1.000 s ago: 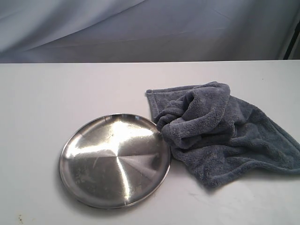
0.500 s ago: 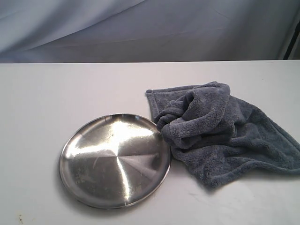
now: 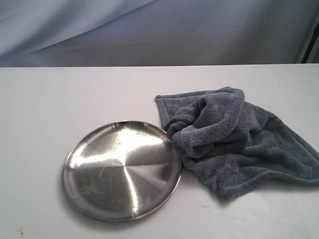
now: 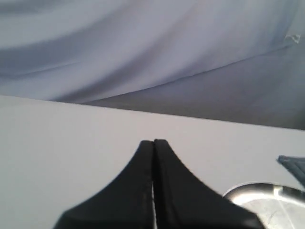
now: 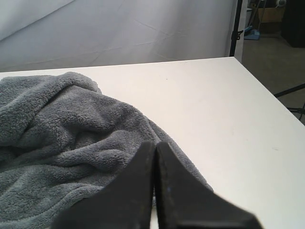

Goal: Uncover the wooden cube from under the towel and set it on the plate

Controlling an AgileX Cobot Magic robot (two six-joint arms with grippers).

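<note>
The blue-grey towel (image 3: 234, 139) lies bunched in a heap on the right of the white table, its near-left edge touching the rim of the shiny silver plate (image 3: 75, 164). The wooden cube is hidden; a raised hump in the towel is all that shows. Neither arm appears in the exterior view. My left gripper (image 4: 153, 141) is shut with nothing in it, above bare table, the plate (image 4: 267, 202) just beside it. My right gripper (image 5: 155, 143) is also shut and empty, hovering at the towel (image 5: 62, 129) near its edge.
A grey cloth backdrop (image 3: 149, 30) hangs behind the table's far edge. In the right wrist view the table's corner (image 5: 238, 62) drops off to a floor with a black stand (image 5: 234, 26). Bare tabletop (image 3: 50, 99) lies left of the plate.
</note>
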